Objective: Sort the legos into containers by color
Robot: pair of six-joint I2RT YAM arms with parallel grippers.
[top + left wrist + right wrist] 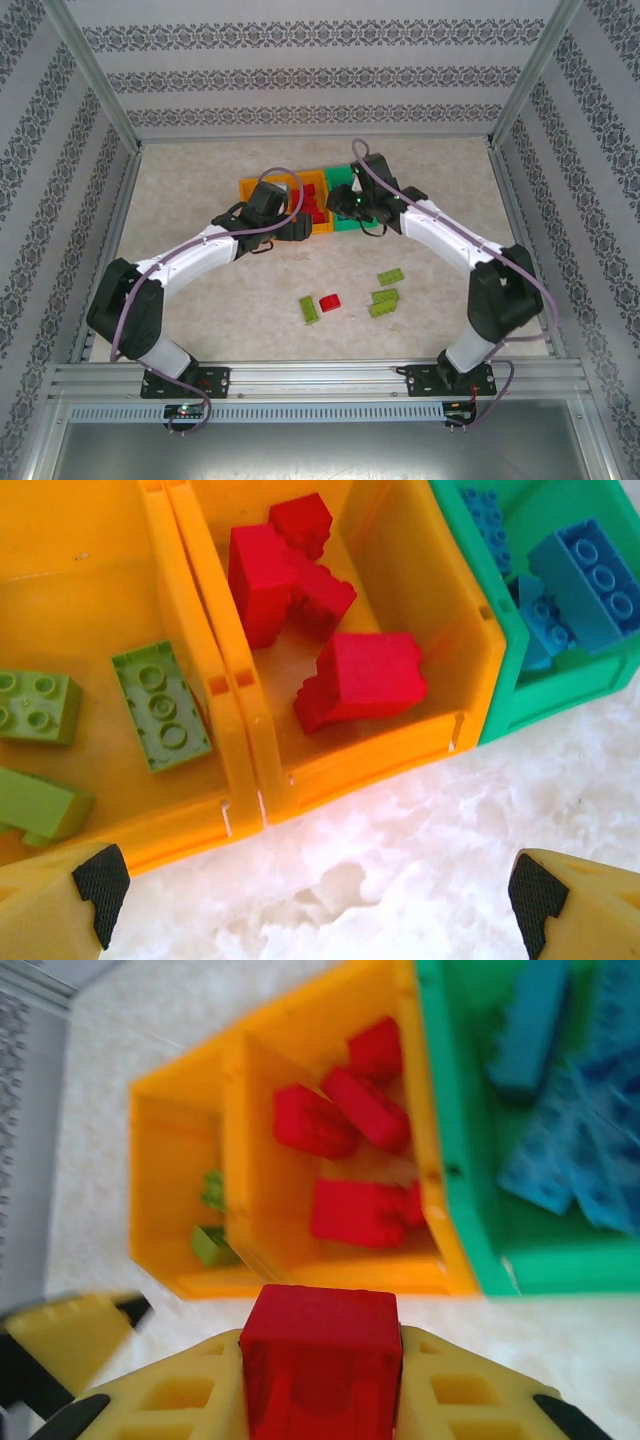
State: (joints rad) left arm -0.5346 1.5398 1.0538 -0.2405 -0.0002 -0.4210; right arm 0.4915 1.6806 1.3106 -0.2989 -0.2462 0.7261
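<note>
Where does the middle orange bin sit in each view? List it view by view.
Top external: middle orange bin, just above centre.
Left wrist: upper centre.
Right wrist: centre, above the held red brick.
Shared landmark: green bin on its right side.

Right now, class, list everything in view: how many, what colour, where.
Orange bins: two, orange, left and middle of the row.
Green bin: one, green, right end of the row.
Binned green bricks: three visible, lime, left orange bin.
Binned red bricks: several, red, piled in the middle orange bin.
Blue bricks: several, blue, green bin.
Loose green bricks: four, lime, on the open table.
Loose red brick: one, red, among them.
Held red brick: one, red, between the right fingers.
Table: one, pale marbled, under everything.
Left fingers: two, yellow, black pads, open, before the bins.
Right fingers: two, yellow, shut on the held red brick.
</note>
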